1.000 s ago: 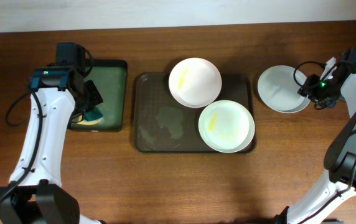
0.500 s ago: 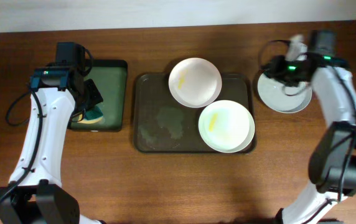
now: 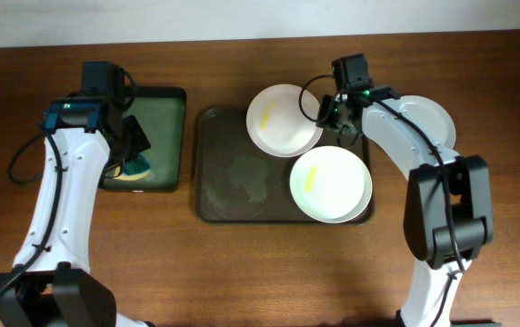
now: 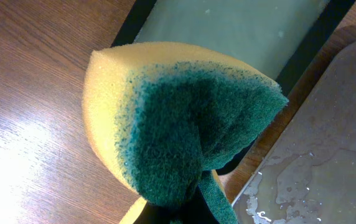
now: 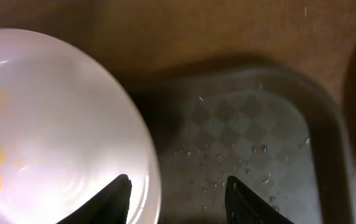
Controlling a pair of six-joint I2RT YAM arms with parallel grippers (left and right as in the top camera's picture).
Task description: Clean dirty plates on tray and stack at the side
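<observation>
Far plate (image 3: 283,123) sits on the tray (image 3: 233,173), overhanging its far rim, mid-counter twd the far edge. It has a yellow smear on its left half. 2nd plate (image 3: 331,184) is on the tray's near-right corner, also smeared. 3rd plate (image 3: 433,111) is on bare counter twd the far right corner. It looks clean and is partly hidden by the right arm (image 3: 396,136).

Right jaws: part open at the far plate's right rim. Wrist view shows the rim running in btw the two tips, not pinched yet. Left jaws: clamped on the sponge (image 4: 184,118), yellow w/ green scrub face, over the green tray (image 3: 165,118) nr the counter's left edge.

Handling, my guess: plates are stiff & glossy, prob ceramic or melamine. Can't tell which, so treat as breakable. Light enough for a one-sided pinch, but held by the rim a plate will want to droop away from the jaws. Tray floor is wet (droplets, film), so the underside is prob wet too, i.e. slippery.

Best hold: right side of the rim where the lip lifts off the tray floor, one tip over, one under, deep bite, clear of the smear. Lift slow, keep level. Risk: a tip skids on the glaze & nudges the plate off the far rim
</observation>
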